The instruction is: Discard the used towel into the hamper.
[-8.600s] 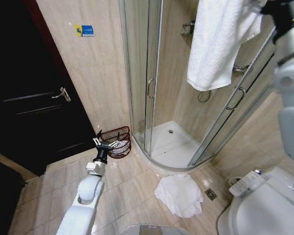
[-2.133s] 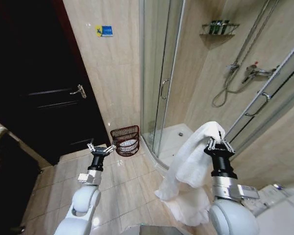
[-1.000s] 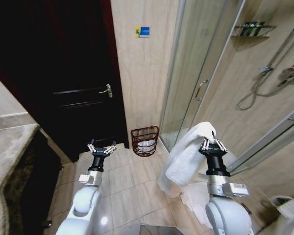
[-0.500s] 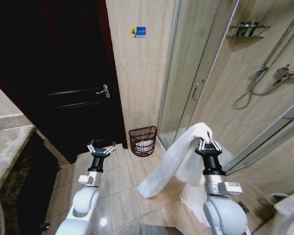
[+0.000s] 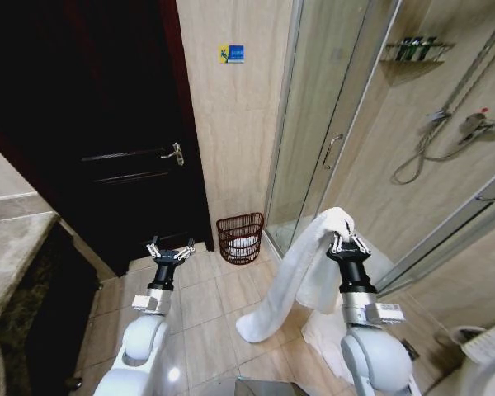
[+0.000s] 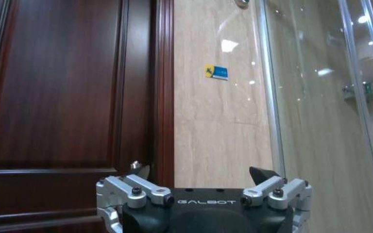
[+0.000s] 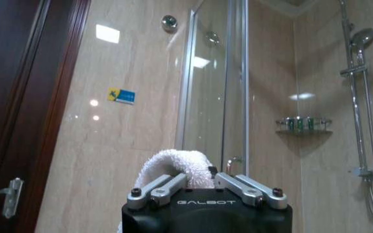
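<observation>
Towel (image 5: 301, 268) looks soft and floppy, so we've got our right gripper (image 5: 344, 245) clamped on its top fold, tail dragging toward the floor, wicker hamper (image 5: 240, 238) well ahead, left gripper (image 5: 169, 252) spread empty.

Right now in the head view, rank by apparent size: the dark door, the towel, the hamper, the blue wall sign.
1. Dark door
2. Towel, held up by the right end effector; nearness to the camera enlarges it
3. Hamper
4. Blue wall sign
</observation>
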Tool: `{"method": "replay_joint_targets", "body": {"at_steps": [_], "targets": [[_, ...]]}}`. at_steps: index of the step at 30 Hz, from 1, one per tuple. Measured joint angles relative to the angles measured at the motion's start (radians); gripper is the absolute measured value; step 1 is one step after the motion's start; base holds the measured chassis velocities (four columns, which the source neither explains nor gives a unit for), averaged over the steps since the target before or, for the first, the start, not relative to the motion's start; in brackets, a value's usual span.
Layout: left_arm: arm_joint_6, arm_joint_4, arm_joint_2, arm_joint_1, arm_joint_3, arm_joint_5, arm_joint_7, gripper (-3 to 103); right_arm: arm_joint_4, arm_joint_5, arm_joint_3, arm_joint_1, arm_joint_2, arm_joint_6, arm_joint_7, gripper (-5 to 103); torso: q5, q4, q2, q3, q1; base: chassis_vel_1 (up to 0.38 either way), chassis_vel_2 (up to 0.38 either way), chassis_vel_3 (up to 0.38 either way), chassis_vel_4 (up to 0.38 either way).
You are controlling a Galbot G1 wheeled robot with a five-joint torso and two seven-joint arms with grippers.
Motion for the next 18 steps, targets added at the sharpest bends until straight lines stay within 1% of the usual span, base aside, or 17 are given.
{"method": "replay_joint_targets", "body": {"at_steps": [7, 12, 18], "targets": [[0.004, 0.0, -0.001, -0.001, 0.003, 0.001, 0.0, 100, -0.011, 0.0, 0.0, 0.006, -0.003, 0.002, 0.005, 3, 0.0, 0.0001, 0.0, 0.0, 0.0, -0.106, 0.102, 0.106, -0.096], [0.037, -0.005, -0.001, 0.004, 0.003, 0.006, 0.001, 100, -0.017, -0.001, 0.0, 0.008, -0.005, 0.002, 0.003, 3, 0.0, -0.0002, 0.0, 0.0, 0.0, -0.106, 0.098, 0.101, -0.097], [0.041, -0.007, -0.002, 0.005, 0.003, 0.016, 0.001, 100, -0.029, 0.001, 0.002, 0.019, -0.01, 0.002, 0.004, 3, 0.0, 0.0, 0.0, 0.0, 0.0, -0.055, 0.112, 0.095, -0.059]]}}
